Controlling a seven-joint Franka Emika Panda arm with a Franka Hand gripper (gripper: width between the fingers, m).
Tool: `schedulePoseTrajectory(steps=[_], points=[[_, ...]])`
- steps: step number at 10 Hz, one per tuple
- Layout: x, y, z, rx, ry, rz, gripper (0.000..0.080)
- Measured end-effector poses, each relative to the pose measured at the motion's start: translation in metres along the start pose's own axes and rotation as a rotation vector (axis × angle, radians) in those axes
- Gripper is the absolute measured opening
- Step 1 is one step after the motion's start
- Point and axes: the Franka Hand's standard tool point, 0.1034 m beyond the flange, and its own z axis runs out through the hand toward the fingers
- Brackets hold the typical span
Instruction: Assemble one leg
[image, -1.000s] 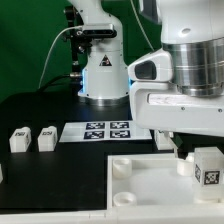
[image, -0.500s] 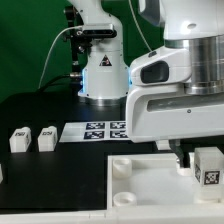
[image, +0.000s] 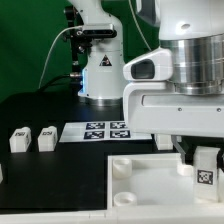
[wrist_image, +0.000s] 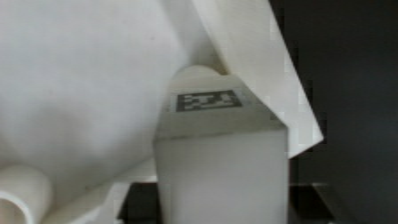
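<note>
Arm enters from the top of the exterior view, on that view's right, wrist pointing straight down. Large white wrist housing fills the upper right of that view. Gripper (image: 200, 163) sits low at the exterior view's right edge, just above the tabletop (image: 60, 180), dark fingers (image: 186, 152) partly cropped. Fingers closed on the leg (image: 206, 166), held upright. Wrist view: leg (wrist_image: 217, 150) fills the centre, tag facing the camera.

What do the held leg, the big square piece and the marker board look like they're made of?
The leg: matte white, likely plastic, possibly 3D-printed; a printed black-and-white tag on its face.
The square piece: the same matte white, moulded round sockets, probably plastic.
The marker board: thin flat white sheet with printed tags; card or plastic, cannot tell.
</note>
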Motion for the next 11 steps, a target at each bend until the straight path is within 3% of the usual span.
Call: schedulePoseTrajectory(steps=[5, 9, 10, 11], points=[[-0.0073, 0.0031, 0.0021, 0.041, -0.056, 0.925, 0.0294], [-0.0071, 0.0047, 0.0027, 0.052, -0.058, 0.943, 0.0294], [-0.0079, 0.0043, 0.0039, 0.049, -0.054, 0.890, 0.0477], [-0.0109, 0.0029, 0.0068, 0.046, -0.051, 0.774, 0.0590]])
